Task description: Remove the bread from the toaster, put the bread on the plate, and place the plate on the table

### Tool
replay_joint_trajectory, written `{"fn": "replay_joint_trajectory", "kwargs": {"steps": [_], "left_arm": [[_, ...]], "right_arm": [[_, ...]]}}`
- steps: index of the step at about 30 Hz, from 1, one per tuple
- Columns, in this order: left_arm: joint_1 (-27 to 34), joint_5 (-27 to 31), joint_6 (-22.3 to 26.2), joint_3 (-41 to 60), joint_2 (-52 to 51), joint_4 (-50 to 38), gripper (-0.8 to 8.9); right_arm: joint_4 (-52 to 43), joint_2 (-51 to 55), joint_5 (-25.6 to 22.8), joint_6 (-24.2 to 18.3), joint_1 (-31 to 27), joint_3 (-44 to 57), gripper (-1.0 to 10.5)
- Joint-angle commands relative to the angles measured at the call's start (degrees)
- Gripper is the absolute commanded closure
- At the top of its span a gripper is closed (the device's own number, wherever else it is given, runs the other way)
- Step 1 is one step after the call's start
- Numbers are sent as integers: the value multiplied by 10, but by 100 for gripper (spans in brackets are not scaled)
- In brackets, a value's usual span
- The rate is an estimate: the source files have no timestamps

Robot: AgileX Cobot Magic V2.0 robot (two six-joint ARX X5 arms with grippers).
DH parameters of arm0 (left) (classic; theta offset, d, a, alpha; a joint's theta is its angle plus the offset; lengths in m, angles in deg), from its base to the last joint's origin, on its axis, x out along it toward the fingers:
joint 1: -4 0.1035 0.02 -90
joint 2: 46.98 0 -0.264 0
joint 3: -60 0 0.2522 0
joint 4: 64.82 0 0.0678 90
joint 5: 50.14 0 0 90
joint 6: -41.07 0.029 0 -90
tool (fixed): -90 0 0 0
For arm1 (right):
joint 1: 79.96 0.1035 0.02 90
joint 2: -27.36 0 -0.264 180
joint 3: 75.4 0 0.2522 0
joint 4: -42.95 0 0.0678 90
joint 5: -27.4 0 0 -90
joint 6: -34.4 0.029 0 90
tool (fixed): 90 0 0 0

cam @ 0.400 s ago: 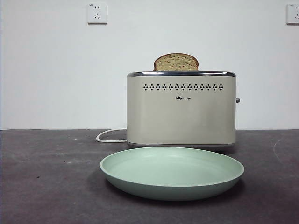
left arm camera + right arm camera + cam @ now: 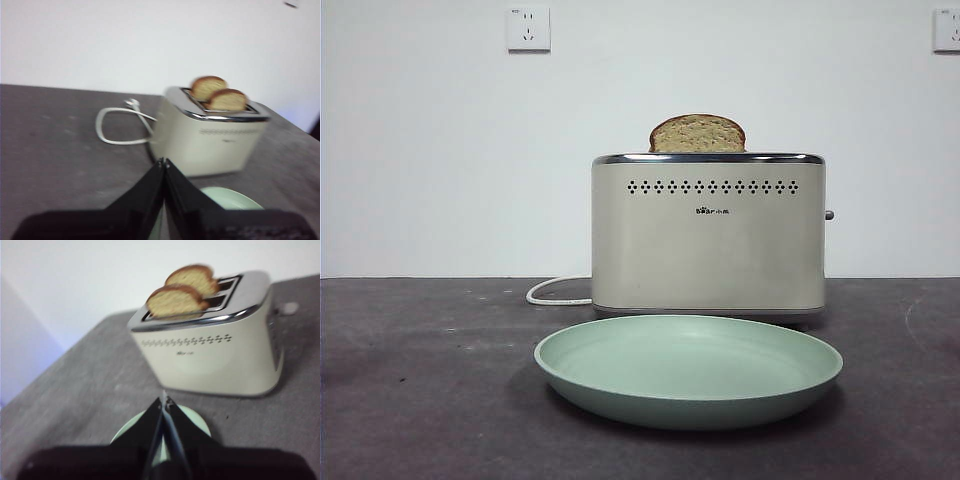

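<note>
Cream-beige and boxy, the chrome-rimmed toaster (image 2: pixel 708 235) stands on the dark grey matte tabletop (image 2: pixel 420 380), its white cord (image 2: pixel 556 293) looping out to the left. Two brown-crusted slices stand in its slots; the thick wholegrain bread (image 2: pixel 697 134) pokes up from the top. The round pale mint-green plate (image 2: pixel 688 370) lies just nearer than the toaster. The left gripper (image 2: pixel 164 162) and right gripper (image 2: pixel 163 401) hang high up, well off to either side of the plate, jaws pressed together and empty.
</note>
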Motion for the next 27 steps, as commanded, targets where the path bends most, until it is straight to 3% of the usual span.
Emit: {"fn": "replay_joint_trajectory", "kwargs": {"steps": [1, 9, 15, 23, 25, 27], "left_arm": [[0, -34, 18, -33, 24, 26, 820], [0, -98, 88, -142, 107, 158, 820], [-5, -134, 119, -194, 141, 202, 820], [-7, -136, 119, -212, 146, 203, 811], [-7, -136, 118, -212, 146, 202, 732], [-7, -136, 118, -212, 146, 199, 516]], "right_arm": [[71, -41, 12, -71, 2, -74, 958], [267, -137, 31, -169, 2, -241, 958], [346, -154, 49, -197, 12, -267, 958], [351, -154, 59, -200, 19, -267, 936], [351, -154, 59, -200, 19, -267, 831], [351, -154, 59, -199, 19, -267, 626]]}}
